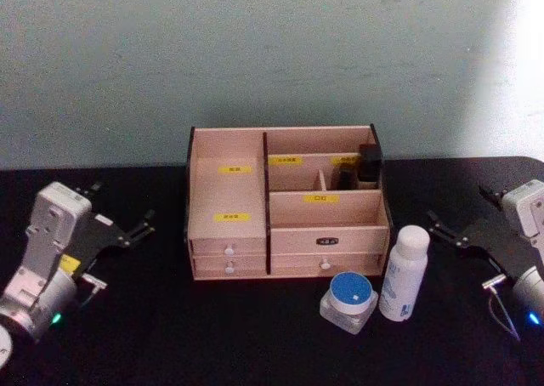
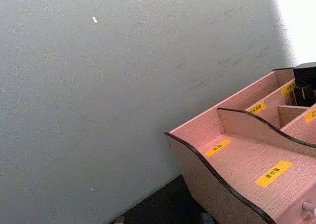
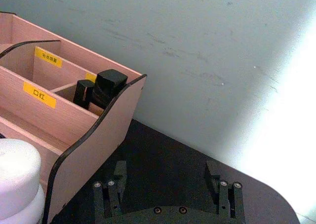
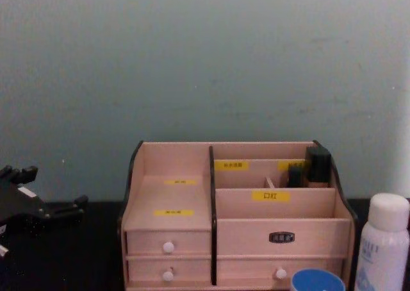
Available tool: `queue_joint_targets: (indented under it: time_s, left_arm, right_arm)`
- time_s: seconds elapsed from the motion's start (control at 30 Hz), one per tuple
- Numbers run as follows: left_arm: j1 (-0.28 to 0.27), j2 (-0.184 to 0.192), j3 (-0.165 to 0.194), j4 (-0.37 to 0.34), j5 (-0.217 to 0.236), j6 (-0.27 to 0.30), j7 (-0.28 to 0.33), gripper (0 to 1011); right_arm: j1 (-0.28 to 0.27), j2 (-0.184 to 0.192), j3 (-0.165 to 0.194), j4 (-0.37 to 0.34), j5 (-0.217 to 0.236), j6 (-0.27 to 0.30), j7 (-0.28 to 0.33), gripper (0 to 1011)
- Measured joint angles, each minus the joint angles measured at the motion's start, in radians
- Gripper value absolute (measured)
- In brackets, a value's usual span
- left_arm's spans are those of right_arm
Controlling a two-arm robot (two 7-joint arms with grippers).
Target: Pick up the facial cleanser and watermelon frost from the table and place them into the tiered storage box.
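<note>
We find both grippers empty with jaws spread: the left gripper [image 1: 125,201] well to the left of the tiered storage box [image 1: 293,231], the right gripper [image 1: 457,204] to its right. The white bottle [image 1: 403,274], which we take for the facial cleanser, stands upright at the box's front right corner. The blue-lidded jar [image 1: 349,301], presumably the watermelon frost, sits close beside it.

Risks noted:
- Fingers closing on the tall bottle could topple it or shove the jar.
- Dark items [image 1: 367,167] crowd the box's rear right compartment.
</note>
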Motion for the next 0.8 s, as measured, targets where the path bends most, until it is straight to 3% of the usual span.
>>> queue_joint_targets:
  time_s: [0.8]
  left_arm:
    - [0.0, 0.0, 0.0, 0.0, 0.0, 0.0, 0.0, 1001]
  right_arm:
    - [0.0, 0.0, 0.0, 0.0, 0.0, 0.0, 0.0, 1002]
